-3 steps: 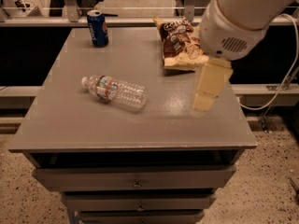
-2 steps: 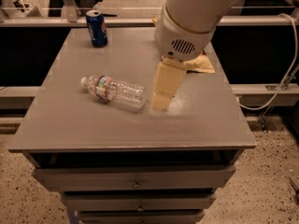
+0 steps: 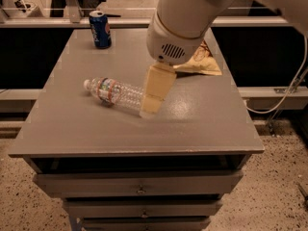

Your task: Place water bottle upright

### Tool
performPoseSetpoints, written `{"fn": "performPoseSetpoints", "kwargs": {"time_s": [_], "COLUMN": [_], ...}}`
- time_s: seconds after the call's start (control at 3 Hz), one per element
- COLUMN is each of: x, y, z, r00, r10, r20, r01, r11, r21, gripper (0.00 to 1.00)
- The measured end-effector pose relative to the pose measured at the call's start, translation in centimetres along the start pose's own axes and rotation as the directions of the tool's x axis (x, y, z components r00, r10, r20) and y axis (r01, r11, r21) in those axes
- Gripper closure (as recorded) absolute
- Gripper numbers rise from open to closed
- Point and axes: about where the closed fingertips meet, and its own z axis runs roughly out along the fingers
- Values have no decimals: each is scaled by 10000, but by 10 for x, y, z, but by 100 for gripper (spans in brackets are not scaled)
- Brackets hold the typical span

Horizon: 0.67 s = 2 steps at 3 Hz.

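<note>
Currently the water bottle (image 3: 114, 92) lies on its side on the desk (image 3: 202, 124), long axis running from the cap at left to the base at right, and the tool (image 3: 149, 108) stands at that base end, its opening impossible to tell.

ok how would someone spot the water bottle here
On the grey table, look left of centre, next to the gripper. The water bottle lies on its side: clear, ribbed, white cap, unlike the upright blue can behind.
</note>
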Motion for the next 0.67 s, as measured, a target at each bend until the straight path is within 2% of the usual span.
{"fn": "performPoseSetpoints", "kwargs": {"time_s": [0.67], "x": [-67], "y": [-26], "z": [80], "r00": [9991], "r10": [424], "r20": [-51], "r01": [-425], "r11": [9990], "r21": [-154], "gripper": [0]}}
